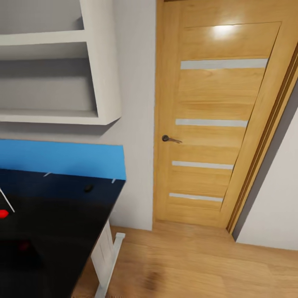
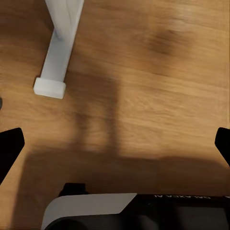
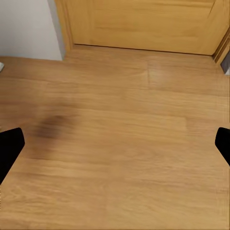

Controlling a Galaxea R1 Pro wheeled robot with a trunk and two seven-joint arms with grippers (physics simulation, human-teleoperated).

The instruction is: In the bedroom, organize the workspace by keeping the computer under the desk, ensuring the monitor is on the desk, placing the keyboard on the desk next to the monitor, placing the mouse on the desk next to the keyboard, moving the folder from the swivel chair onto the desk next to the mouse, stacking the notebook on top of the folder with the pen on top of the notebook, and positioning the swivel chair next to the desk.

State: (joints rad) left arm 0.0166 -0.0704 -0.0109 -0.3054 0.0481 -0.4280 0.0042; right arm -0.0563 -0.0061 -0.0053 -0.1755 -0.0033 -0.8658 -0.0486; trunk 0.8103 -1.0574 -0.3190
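The desk [image 1: 62, 231] with its glossy black top fills the lower left of the head view, and its white leg [image 1: 108, 258] stands on the wood floor. A small black rounded mouse [image 1: 88, 188] lies near the desk's back edge. At the far left edge of that view a small red light [image 1: 3, 214] glows, with its reflection in the top. The left wrist view looks down at the desk leg's foot [image 2: 50, 86], and my left gripper [image 2: 115, 143] hangs open over bare floor. My right gripper [image 3: 115, 143] is open too, above floorboards near the door.
A bright-blue wall panel [image 1: 62, 159] runs behind the desk, with white wall shelves [image 1: 54, 74] above it. An oak door [image 1: 215, 124] with a dark handle [image 1: 169, 139] stands shut on the right. Light wood floor [image 1: 186, 265] spreads between desk and door.
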